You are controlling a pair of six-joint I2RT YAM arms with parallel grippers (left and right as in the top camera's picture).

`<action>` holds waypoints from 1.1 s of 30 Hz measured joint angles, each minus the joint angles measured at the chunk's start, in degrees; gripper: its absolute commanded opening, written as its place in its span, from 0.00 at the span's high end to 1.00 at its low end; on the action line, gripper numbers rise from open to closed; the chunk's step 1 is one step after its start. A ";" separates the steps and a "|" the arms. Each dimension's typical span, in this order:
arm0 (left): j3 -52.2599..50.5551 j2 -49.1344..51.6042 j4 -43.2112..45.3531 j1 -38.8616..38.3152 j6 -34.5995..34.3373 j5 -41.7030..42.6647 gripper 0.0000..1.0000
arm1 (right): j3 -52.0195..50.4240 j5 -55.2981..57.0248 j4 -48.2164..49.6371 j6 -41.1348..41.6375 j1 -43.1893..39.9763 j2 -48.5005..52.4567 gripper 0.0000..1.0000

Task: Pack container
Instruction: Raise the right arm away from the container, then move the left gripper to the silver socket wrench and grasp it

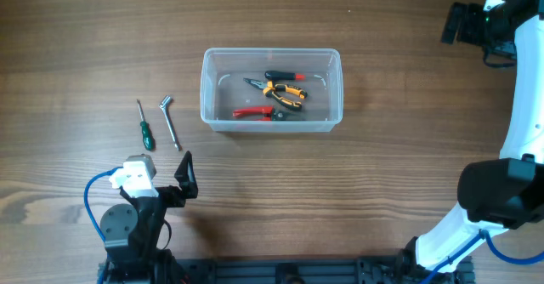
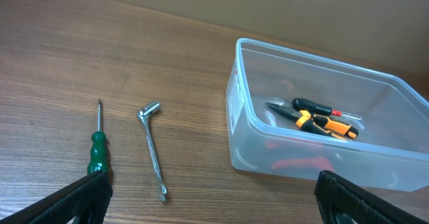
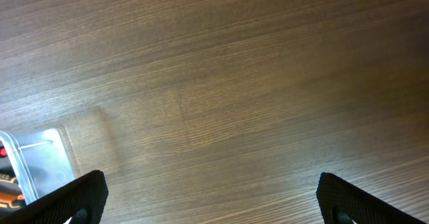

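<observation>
On the left of the bench [image 1: 382,165] lies a green screwdriver [image 1: 145,129]. Its long axis runs from near to far, with the handle at the near end and the tip at the far end. Just to the right of it, not touching, lies a bent metal wrench [image 1: 172,121]. It has almost the same direction, and its angled head is at the far end.

The left fingers [image 1: 183,180] stand on the near side of these two tools, spread wide, and they hold nothing. Both tools are straight ahead of them, a little to the left.

The container [image 1: 272,124] stands upright in the middle of the bench, to the right of the loose tools and farther than the left fingers. Inside it are orange pliers [image 1: 285,93], red pliers [image 1: 253,112] and a black screwdriver [image 1: 285,76].

The right fingers [image 1: 459,25] are at the far right, well apart from everything, also wide open and empty.

The left arm is clearly nearer to both loose tools. A grip across the handle seems easiest, because the fingers open from left to right.
</observation>
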 measured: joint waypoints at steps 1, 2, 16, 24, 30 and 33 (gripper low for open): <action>0.00 0.00 0.00 0.00 0.02 0.00 0.00 | 0.00 0.00 0.00 0.00 0.00 0.00 0.00; 0.00 0.00 0.00 0.00 0.02 0.00 0.00 | 0.00 0.00 0.02 0.00 0.00 0.00 0.00; 0.00 0.00 -0.07 0.00 0.02 0.00 0.00 | 0.00 0.00 0.02 0.00 0.00 0.00 0.00; -0.02 0.00 -2.67 0.00 -0.26 0.81 0.00 | 0.00 0.00 0.02 0.00 0.00 0.00 0.00; 0.07 0.00 2.47 0.00 -12.20 -0.35 0.00 | 0.00 0.00 0.02 0.00 0.00 0.00 0.00; 2.54 1.09 0.66 0.00 -15.87 -1.51 0.01 | 0.00 0.00 0.00 0.00 0.00 0.00 0.00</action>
